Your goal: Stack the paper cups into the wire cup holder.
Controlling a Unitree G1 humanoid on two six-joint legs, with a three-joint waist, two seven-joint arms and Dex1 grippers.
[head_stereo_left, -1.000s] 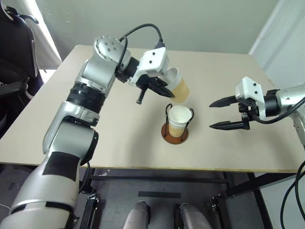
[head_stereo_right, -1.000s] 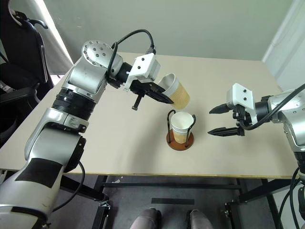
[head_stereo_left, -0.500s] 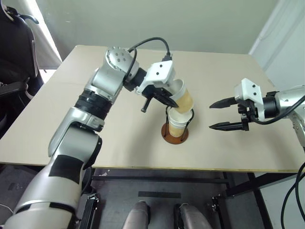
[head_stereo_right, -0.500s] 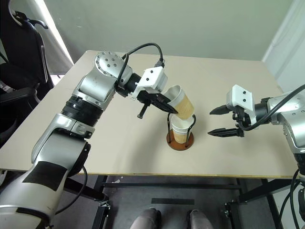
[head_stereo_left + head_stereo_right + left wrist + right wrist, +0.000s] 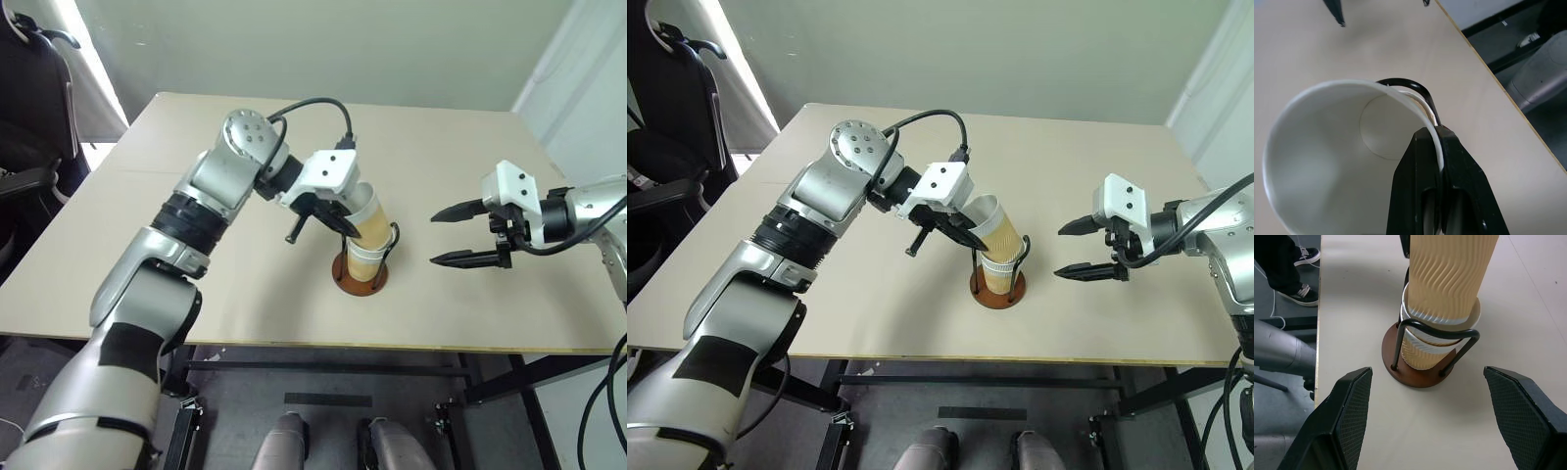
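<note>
cup [image 5: 369, 217] nested in holder's [image 5: 359, 277] cup [image 5: 1420, 352]

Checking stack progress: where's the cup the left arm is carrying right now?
Near the table's front edge, centre: the held cup is tilted, its bottom entering the cup seated in the wire cup holder, left gripper pinching its rim.

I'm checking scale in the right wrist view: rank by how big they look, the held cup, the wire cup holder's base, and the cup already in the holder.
1. held cup, though it may sit nearer the camera
2. seated cup, partly hidden, so unsure
3. base
</note>
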